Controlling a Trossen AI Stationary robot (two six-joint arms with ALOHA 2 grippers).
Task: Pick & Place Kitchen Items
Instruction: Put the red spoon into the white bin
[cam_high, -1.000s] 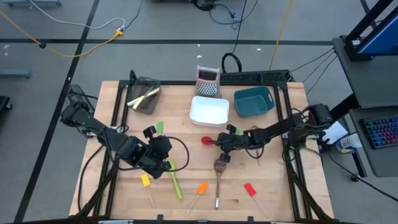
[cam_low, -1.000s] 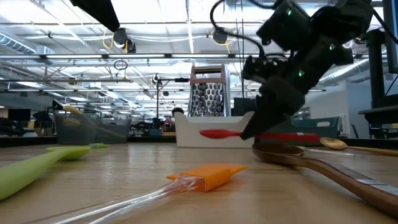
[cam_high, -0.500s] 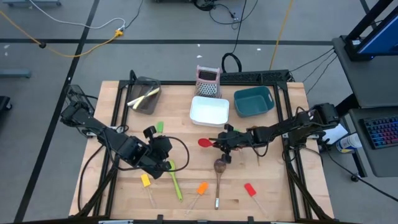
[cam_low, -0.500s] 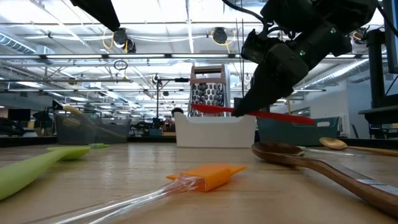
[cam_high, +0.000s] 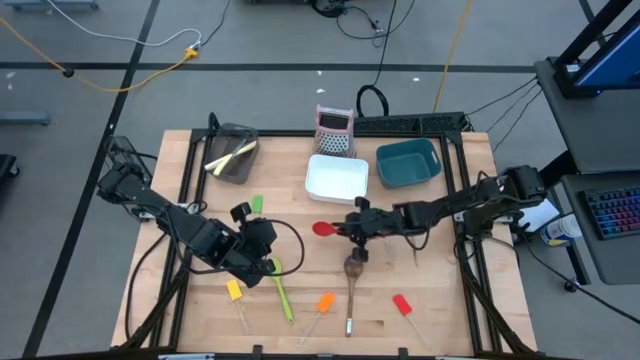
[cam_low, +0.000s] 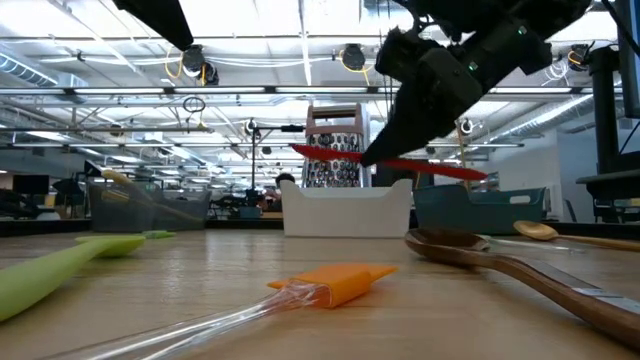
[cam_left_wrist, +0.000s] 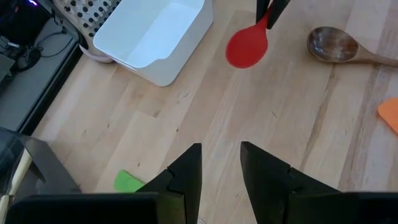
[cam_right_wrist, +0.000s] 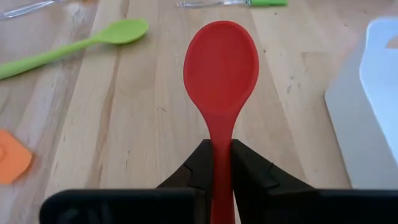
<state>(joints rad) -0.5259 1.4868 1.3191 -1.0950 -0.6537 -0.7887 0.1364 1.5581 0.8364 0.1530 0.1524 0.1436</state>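
My right gripper is clamping the red spoon by its handle, holding it above the table, white bin just ahead. My left gripper is hovering slightly open, holding nothing.

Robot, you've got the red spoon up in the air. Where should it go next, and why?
Probably carry it over the white bin and let go: the right gripper holds the red spoon clear above the table, level with that bin's rim, just short of it.

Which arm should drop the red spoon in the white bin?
Right. The right gripper already grips the red spoon, lifted just in front of the white bin. The left gripper waits farther off, open and empty.
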